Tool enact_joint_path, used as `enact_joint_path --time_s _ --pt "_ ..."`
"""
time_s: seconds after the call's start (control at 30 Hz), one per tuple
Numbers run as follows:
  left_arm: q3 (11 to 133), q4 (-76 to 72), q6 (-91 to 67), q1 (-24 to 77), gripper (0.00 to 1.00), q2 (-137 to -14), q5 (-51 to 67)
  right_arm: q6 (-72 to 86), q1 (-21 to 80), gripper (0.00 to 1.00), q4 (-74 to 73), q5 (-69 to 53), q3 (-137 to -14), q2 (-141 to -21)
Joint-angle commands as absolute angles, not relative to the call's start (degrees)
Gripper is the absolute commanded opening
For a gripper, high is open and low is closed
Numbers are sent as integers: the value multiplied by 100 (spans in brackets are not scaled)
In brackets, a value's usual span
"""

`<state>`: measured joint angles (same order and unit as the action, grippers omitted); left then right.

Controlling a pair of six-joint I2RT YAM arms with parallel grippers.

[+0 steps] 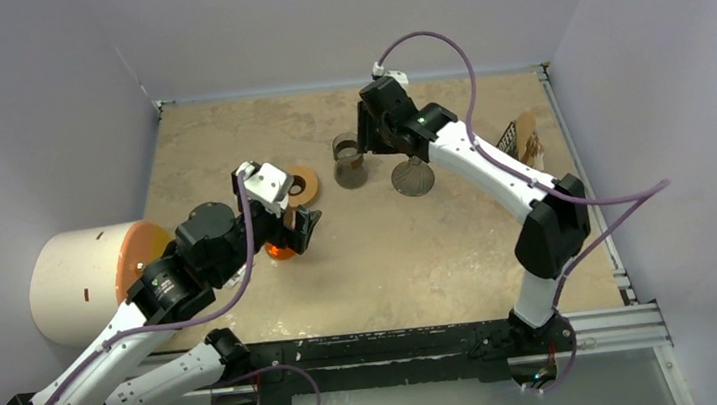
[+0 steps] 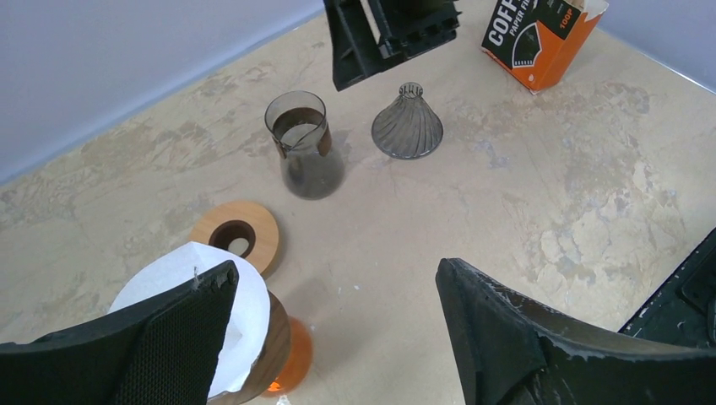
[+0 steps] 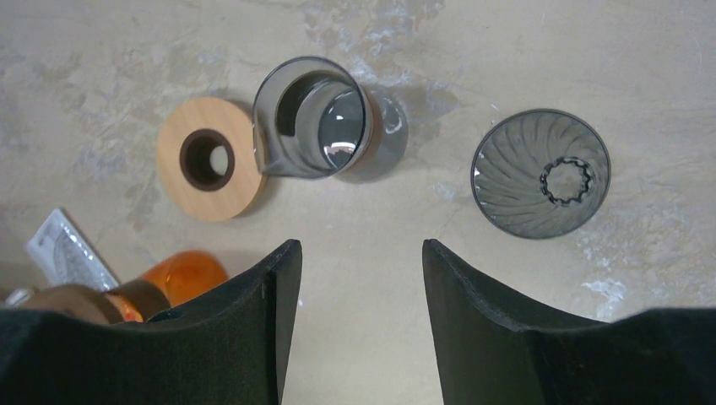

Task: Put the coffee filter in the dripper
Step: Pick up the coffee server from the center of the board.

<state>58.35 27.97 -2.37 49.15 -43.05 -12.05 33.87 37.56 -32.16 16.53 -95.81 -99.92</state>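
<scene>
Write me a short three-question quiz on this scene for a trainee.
1. True or false: the ribbed glass cone stands wide mouth down on the table.
2. Fill in: the white paper filter sits atop the brown-collared ____ vessel.
3. The jaws of the left gripper are: A) shut on the cone B) wide apart C) shut on the filter.
Key: 1 true; 2 orange; 3 B.
</scene>
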Motion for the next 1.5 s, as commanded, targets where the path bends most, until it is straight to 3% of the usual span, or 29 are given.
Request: enact_joint_path --time_s 0.0,1.0,1.47 --pt "5863 2690 -298 4883 88 -4229 -1292 3564 3679 57 -3489 1894 -10258 -10427" --pt "5872 2716 -316 4883 91 -4288 -1195 3861 3507 45 -3989 1794 -11833 -12279" --pt "5880 2725 -316 4883 91 -4254 -1189 3765 3489 23 -4016 1724 -11914 -12384"
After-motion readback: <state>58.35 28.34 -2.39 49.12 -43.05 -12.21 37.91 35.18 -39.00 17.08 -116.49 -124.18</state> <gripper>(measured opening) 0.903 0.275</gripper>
